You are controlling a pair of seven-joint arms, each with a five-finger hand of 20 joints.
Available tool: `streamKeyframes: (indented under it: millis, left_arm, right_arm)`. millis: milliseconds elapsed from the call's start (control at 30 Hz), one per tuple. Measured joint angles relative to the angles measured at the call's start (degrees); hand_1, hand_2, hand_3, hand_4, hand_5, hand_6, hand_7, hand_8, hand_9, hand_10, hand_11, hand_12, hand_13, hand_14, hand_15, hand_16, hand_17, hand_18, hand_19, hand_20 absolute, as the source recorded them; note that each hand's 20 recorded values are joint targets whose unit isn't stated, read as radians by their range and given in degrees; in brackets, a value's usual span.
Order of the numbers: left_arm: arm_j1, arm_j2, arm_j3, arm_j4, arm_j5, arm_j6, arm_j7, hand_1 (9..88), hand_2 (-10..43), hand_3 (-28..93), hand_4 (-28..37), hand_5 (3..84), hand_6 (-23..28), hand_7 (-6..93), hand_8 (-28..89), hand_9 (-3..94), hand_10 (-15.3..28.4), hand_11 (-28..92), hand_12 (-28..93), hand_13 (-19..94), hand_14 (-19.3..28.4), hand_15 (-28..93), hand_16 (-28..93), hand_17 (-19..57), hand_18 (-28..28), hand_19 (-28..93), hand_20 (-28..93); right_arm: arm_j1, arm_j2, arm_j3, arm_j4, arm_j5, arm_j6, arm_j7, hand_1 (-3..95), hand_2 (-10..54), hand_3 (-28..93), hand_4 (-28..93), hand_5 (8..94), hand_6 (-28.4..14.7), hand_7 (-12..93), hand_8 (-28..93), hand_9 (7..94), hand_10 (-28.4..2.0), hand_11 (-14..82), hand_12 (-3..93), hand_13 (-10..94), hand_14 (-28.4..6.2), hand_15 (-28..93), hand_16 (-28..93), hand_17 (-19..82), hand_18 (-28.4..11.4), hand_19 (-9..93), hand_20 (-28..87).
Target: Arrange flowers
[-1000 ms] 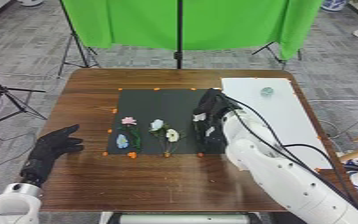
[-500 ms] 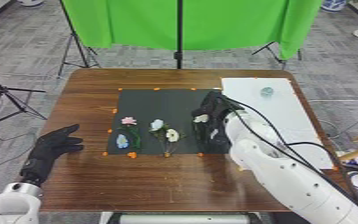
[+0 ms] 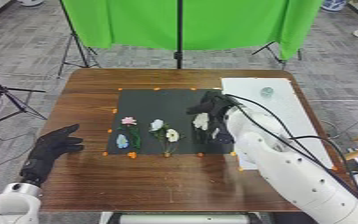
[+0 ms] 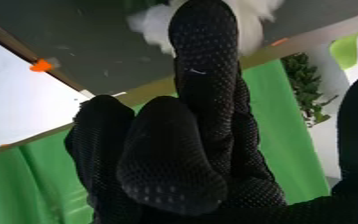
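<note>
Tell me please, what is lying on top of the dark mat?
On the dark mat are a pink flower, a blue flower and white flowers. The right hand covers part of its right side; what is beneath cannot be seen.

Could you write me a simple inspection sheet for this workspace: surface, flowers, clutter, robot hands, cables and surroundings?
Surface: brown table with a dark mat and a white sheet.
Job's things: pink flower, blue flower and two white flowers on the mat; another white bloom by the right hand, unclear whether held.
Clutter: small pale greenish object on the sheet, purpose unclear; orange marks around the mat.
Hands: left hand open, left of the mat; right over the mat's right side.
Cables: black cables along the right arm.
Surroundings: green cloth, grey floor.
</note>
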Motion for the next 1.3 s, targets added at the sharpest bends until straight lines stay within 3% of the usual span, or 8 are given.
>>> streamKeyframes:
  millis: [300,433,567,667,900,1067,1167,1300]
  left_arm:
    - [0.15,-0.05,-0.09,-0.07,0.0,0.03,0.05,25.7,19.0,63,-21.7,43.3,4.3,10.5,-6,50.0,15.7,26,14,45,21.5,35,-2,8.5,17.4,30,23]
    - [0.3,-0.1,-0.16,-0.15,0.0,0.06,0.05,25.7,19.0,63,-21.6,43.4,4.3,10.5,-6,50.0,15.7,26,14,45,21.5,35,-2,8.5,17.4,30,23]
    - [0.37,-0.13,-0.19,-0.19,0.0,0.06,0.06,25.7,19.0,63,-21.6,43.4,4.4,10.4,-6,50.1,15.8,26,14,45,21.5,35,-2,8.6,17.4,30,23]
    - [0.4,-0.13,-0.23,-0.22,0.01,0.06,0.06,25.7,18.9,63,-21.6,43.5,4.4,10.3,-6,50.2,15.8,26,14,45,21.5,35,-2,8.7,17.4,30,23]
    - [0.45,-0.13,-0.28,-0.24,0.01,0.06,0.05,25.9,18.6,64,-21.4,43.5,4.5,10.3,-6,50.1,15.8,26,14,45,21.5,34,-2,9.5,17.1,30,23]
    - [0.4,-0.07,-0.17,-0.19,0.09,0.11,0.31,36.6,7.5,64,-12.2,39.8,4.2,11.7,-6,35.7,12.5,24,13,33,16.4,27,-1,10.7,16.7,32,24]
    - [0.41,0.01,0.45,0.09,0.6,1.06,2.37,45.3,2.0,63,-6.9,33.7,2.3,14.9,-8,24.8,9.7,22,13,25,12.0,22,1,12.3,14.9,28,22]
    - [0.35,0.39,1.93,0.83,1.18,5.05,8.05,47.4,-0.7,63,-5.0,31.7,1.8,16.3,-9,22.4,8.5,21,13,24,11.1,21,1,12.5,13.3,23,22]
  right_arm:
    - [0.55,0.53,3.32,-2.29,-0.87,2.61,-0.18,16.9,-2.6,58,-13,64.4,-1.2,10,-8,86.2,-14.4,39.3,28.1,90,-4.7,64,36,63,-18.3,93,64]
    - [2.52,1.8,2.62,-0.62,-6.69,13.99,0.39,21.0,-5.6,60,-12,63.6,-2.1,11,-7,73.4,-17.5,22.8,26.3,81,-8.7,61,35,57,-18.7,93,60]
    - [5.65,2.1,1.62,5.76,-17.53,23.53,3.53,23.4,-7.8,61,-12,60.7,-2.3,12,-7,63.2,-19.2,15.3,24.5,76,-10.9,60,35,53,-19.3,93,56]
    - [7.3,2.3,2.26,9.79,-19.96,21.87,6.11,25.1,-9.3,63,-12,56.4,-2.7,11,-6,57.8,-19.8,13.3,24.6,71,-12.5,61,35,51,-20.5,93,55]
    - [9.18,2.86,1.46,16.95,-19.95,9.55,7.65,26.1,-9.5,63,-13,51.7,-2.2,10,-6,54.2,-20.6,11.9,24.2,69,-13.8,62,34,48,-21.7,93,53]
    - [9.44,2.83,0.06,21.53,-20.04,9.2,8.68,26.3,-9.5,64,-13,48.8,-1.7,10,-6,52.6,-20.8,11.7,24.3,68,-14.2,62,34,47,-22.3,93,52]
    - [9.2,2.94,0.04,22.4,-20.18,9.0,9.13,27.5,-9.5,65,-13,47.3,-1.2,10,-7,52.3,-20.8,11.9,24.3,67,-14.1,63,34,47,-22.4,93,52]
    - [8.82,3.26,0.01,22.97,-20.62,9.21,9.39,31.6,-9.5,66,-14,46.3,-0.8,11,-7,52.6,-20.4,12.8,24.2,68,-12.6,64,34,47,-21.6,93,51]
